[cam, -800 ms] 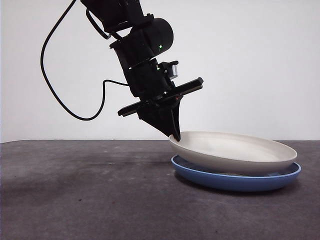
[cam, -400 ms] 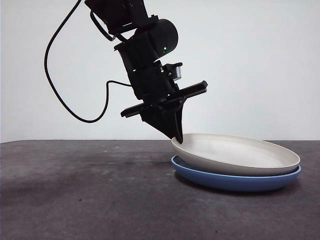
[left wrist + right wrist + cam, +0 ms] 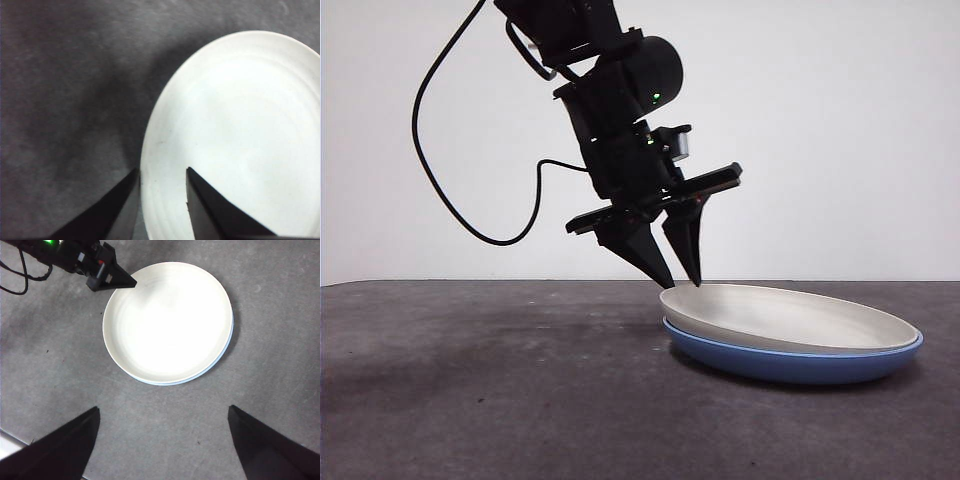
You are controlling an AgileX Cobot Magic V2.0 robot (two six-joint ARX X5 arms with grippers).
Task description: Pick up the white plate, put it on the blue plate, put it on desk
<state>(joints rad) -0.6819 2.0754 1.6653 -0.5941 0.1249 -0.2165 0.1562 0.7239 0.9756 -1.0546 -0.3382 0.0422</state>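
Note:
The white plate [image 3: 790,318] lies nested in the blue plate [image 3: 790,366] on the desk [image 3: 470,390], right of centre in the front view. My left gripper [image 3: 684,284] hangs at the white plate's left rim, open, one jaw outside the rim and one over the inside. The left wrist view shows the same: left gripper [image 3: 162,171] straddling the edge of the white plate [image 3: 235,130] without squeezing it. High above, my right gripper [image 3: 163,409] is open and empty, looking down on the white plate [image 3: 167,320], a sliver of blue plate [image 3: 228,345] and the left gripper [image 3: 117,280].
The dark left arm and its looping black cable [image 3: 430,160] fill the upper left of the front view. A pale table edge [image 3: 10,445] shows in a corner of the right wrist view.
The left gripper's jaws have opened off the white plate's rim. The raised left side of the plate has dropped, so it now sits level in the blue plate.

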